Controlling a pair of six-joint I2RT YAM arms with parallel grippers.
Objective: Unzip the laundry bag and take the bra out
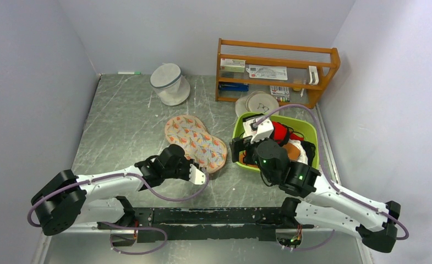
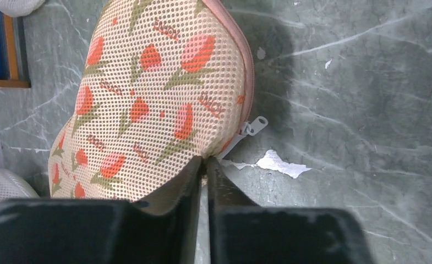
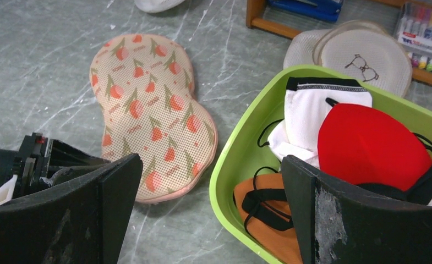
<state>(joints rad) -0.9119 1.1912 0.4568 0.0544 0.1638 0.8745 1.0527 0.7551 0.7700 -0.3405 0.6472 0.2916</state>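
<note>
Peeling grey-green tabletop (image 1: 125, 132) w/ white walls (image 1: 37, 82)

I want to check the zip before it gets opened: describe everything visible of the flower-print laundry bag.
The laundry bag is a flat, peanut-shaped pouch of peach perforated fabric with red flower print and pink piping. It lies on the table, apparently zipped shut, with its white zip pull at its near edge. The jaws of the left gripper pinch that edge beside the pull.
</note>
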